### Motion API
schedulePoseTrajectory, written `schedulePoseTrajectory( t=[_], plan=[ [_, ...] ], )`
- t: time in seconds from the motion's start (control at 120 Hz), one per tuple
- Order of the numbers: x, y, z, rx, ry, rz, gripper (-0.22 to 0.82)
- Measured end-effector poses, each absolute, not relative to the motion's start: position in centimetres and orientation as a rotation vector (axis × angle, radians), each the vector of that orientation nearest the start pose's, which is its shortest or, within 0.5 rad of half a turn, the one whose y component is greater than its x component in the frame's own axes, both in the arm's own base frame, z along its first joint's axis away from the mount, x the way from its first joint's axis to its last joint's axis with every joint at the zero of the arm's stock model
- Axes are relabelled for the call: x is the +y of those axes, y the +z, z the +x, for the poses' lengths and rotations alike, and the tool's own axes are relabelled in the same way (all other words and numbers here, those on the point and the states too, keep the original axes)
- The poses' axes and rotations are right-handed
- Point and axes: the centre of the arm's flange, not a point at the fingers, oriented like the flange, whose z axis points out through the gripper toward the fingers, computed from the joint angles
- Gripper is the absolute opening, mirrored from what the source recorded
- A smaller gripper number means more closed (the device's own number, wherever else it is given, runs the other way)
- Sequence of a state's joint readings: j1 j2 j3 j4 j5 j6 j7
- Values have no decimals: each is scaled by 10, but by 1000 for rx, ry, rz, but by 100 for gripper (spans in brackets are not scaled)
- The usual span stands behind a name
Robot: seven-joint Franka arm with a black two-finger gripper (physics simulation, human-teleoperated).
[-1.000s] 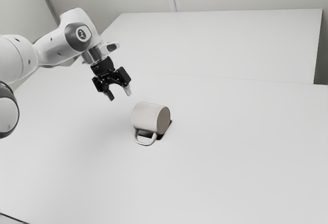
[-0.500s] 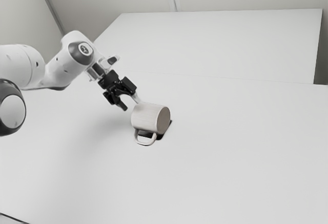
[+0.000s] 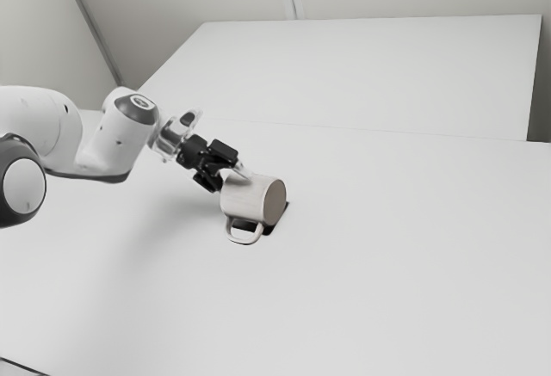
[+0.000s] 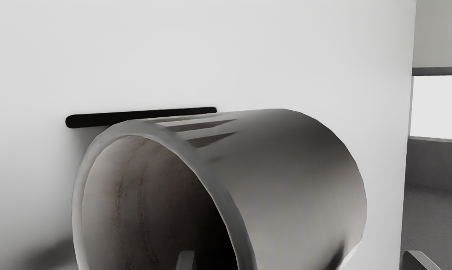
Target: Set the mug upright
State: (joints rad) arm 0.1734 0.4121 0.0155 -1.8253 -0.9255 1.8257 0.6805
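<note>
In the exterior view the black gripper (image 3: 232,178) is at the mouth end of the pale mug (image 3: 245,199). The mug lies on its side on the white table, base facing the exterior view's right, its handle (image 3: 244,237) low on the near side. One fingertip is over the mug's upper side; the other is partly hidden at the mouth. In the wrist view the open gripper (image 4: 301,260) has its fingers wide apart, one in front of the mug's open mouth and one beyond the outer wall of the mug (image 4: 293,176). I cannot tell whether either finger touches it.
The white table (image 3: 387,247) extends around the mug, with another white surface (image 3: 370,75) behind it. A dark strip (image 4: 136,116) is beside the mug in the wrist view. A thin dark line crosses the exterior view's lower left corner.
My hand has come down toward the exterior view's right and tilted flatter, bringing the fingers from above the table to the mug's mouth end. The mug has not visibly moved.
</note>
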Motion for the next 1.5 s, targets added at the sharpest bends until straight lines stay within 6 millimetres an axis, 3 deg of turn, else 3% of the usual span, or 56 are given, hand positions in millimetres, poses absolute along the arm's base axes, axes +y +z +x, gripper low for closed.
schedulePoseTrajectory(
  t=[0.092,0.3,0.467,0.558,0.633,0.858,1.058,1.217,1.383,1.5],
  plan=[
    [43,312,615,-72,37,2185,53],
    [32,317,617,-128,91,2125,7],
    [27,321,618,-171,128,2115,-8],
    [25,323,615,-189,141,2115,-12],
    [20,337,611,-217,165,2116,-14],
    [-10,433,596,-434,276,2190,-16],
    [-37,492,568,-702,212,2443,-17],
    [-57,491,531,-823,91,2628,-17],
    [-49,482,496,-808,73,2791,-17],
    [-54,468,477,-800,101,2871,-17]
  ],
)
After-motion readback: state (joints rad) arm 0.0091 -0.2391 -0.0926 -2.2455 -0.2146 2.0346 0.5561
